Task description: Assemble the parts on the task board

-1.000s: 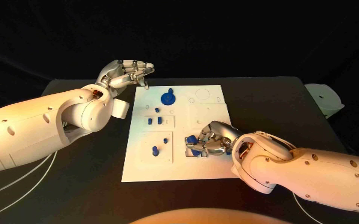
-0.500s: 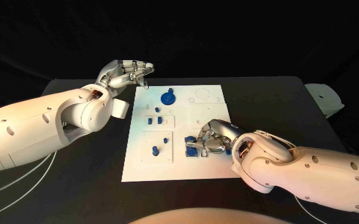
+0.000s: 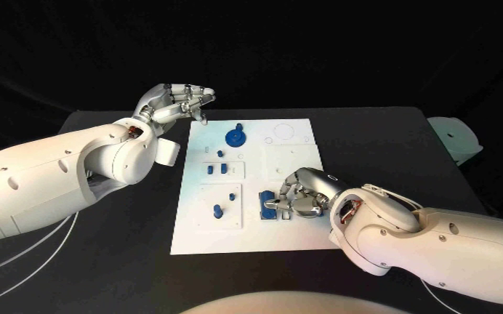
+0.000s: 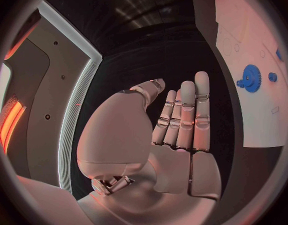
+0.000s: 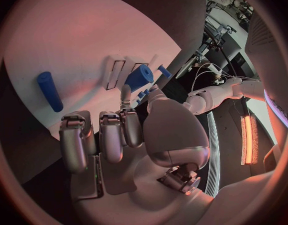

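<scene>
We see the left robot hand [image 3: 176,102] raised beyond the task board's [image 3: 294,154] far left corner, fingers extended together, holding nothing. The board lies mid-tabletop [image 3: 398,139], carrying a blue gear [image 3: 237,138] and small blue parts [image 3: 217,212]. The right robot hand [image 3: 301,196] hovers over its near right area; we cannot tell whether it grips a part.

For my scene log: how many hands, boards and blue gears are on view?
Hands: 2, left hand and right hand
Board: 1
Gear: 1
Total: 4
</scene>
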Controlling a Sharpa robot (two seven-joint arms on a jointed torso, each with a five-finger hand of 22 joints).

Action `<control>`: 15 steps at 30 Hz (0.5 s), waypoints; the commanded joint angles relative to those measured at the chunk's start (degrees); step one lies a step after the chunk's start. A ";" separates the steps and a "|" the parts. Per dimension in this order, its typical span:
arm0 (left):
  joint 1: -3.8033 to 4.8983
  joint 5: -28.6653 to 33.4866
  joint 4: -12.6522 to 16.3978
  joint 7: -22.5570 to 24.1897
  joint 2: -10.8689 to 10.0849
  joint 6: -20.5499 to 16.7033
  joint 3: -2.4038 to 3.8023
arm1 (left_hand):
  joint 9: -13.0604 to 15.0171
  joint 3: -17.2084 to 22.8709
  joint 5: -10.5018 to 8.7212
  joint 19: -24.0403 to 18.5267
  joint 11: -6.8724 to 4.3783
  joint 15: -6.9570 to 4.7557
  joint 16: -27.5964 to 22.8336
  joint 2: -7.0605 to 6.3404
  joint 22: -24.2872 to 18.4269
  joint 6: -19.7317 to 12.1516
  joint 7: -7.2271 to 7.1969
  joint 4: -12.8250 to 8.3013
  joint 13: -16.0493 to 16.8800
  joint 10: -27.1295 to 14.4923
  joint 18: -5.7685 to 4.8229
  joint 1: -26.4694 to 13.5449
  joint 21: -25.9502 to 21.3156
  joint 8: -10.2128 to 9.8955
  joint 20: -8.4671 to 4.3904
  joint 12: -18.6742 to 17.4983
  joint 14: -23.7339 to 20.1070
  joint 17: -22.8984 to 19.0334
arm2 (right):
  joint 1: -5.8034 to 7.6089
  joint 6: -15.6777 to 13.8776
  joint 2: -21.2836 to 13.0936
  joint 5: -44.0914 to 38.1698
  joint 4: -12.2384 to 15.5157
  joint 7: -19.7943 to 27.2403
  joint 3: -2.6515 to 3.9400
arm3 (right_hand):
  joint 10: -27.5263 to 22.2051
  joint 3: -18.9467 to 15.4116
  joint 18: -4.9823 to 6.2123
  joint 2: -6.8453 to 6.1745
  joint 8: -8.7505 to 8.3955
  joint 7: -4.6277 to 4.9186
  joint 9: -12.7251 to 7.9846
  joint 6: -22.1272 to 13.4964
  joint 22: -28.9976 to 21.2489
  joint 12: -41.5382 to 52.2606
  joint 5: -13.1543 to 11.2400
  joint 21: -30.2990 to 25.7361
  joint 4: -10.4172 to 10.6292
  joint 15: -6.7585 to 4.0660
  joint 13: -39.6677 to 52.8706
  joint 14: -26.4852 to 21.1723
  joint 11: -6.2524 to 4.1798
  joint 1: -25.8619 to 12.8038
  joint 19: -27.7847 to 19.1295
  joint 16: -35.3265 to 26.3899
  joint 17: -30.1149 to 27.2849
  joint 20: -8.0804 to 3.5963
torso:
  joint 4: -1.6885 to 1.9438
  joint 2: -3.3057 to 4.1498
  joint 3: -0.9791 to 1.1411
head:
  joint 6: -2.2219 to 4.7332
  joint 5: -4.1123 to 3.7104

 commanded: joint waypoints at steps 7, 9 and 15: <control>0.06 0.08 0.20 0.32 0.04 0.72 0.04 | -0.03 0.08 0.02 0.10 0.10 0.10 0.37 0.07 -0.08 -0.36 0.06 0.25 -0.09 -0.38 0.34 -0.15 -0.25 -0.04 0.42 0.36 -0.41 -0.05 | -0.09 2.10 -1.29 -1.69 0.67 1.40 -0.01 | 0.93 -1.25 -0.82 0.35 0.83 -0.55 0.16 0.19 15.09 0.56 0.33 0.25 -0.11 -0.70 8.43 5.27 -0.62 4.17 6.09 0.26 11.64 -0.63 | -0.05 -0.03 0.01 | -0.03 0.07; 0.06 0.08 0.19 0.31 0.02 0.70 0.04 | -0.03 0.09 0.03 0.11 0.11 0.11 0.40 0.09 -0.09 -0.38 0.07 0.26 -0.09 -0.42 0.34 -0.16 -0.27 -0.03 0.42 0.42 -0.42 -0.06 | -0.13 2.50 -1.30 -1.75 0.71 1.35 -0.01 | 0.96 -1.38 -0.82 0.34 0.88 -0.56 0.16 0.21 15.09 0.60 0.33 0.25 -0.12 -0.72 8.47 5.27 -0.64 4.53 6.09 0.26 11.65 -0.65 | -0.01 -0.01 -0.01 | -0.02 0.03; 0.06 0.08 0.18 0.29 0.00 0.74 0.04 | -0.03 0.09 0.03 0.11 0.11 0.11 0.40 0.09 -0.09 -0.38 0.07 0.26 -0.09 -0.42 0.34 -0.16 -0.27 -0.03 0.42 0.42 -0.42 -0.06 | -0.22 2.35 -0.86 -2.43 0.13 0.38 -0.01 | 1.17 -1.49 -0.82 0.89 1.04 -0.62 0.16 0.35 15.09 0.95 0.50 0.25 0.02 -0.76 8.73 5.27 -0.69 5.10 6.09 0.27 11.67 -0.68 | 0.07 0.01 -0.09 | 0.03 -0.06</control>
